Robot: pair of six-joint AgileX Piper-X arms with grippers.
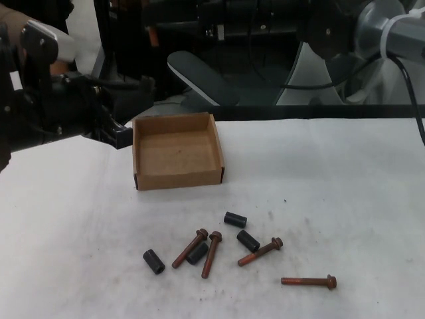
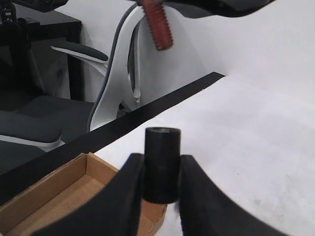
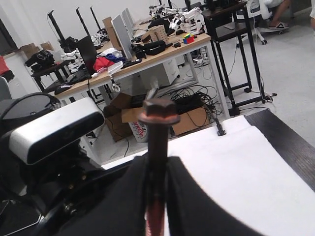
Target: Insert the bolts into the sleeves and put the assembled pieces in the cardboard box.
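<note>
My left gripper (image 2: pixel 161 173) is shut on a black sleeve (image 2: pixel 162 160), held upright with its open end up, beside and above the cardboard box (image 2: pixel 47 189). A rusty bolt's threaded tip (image 2: pixel 156 28) hangs above the sleeve, apart from it. My right gripper (image 3: pixel 156 173) is shut on that bolt (image 3: pixel 157 140), hex head up. In the high view the left gripper (image 1: pixel 118 136) sits by the left wall of the empty box (image 1: pixel 176 179). Several bolts (image 1: pixel 211 254) and several black sleeves (image 1: pixel 235 219) lie loose on the white bench in front of the box.
The left arm's wrist camera (image 3: pixel 54 129) is close to the held bolt. The bench's dark far edge (image 1: pixel 319 111) runs behind the box, with office chairs beyond it. One bolt (image 1: pixel 309 282) lies apart at the front right. White bench (image 1: pixel 345 186) spreads to the right.
</note>
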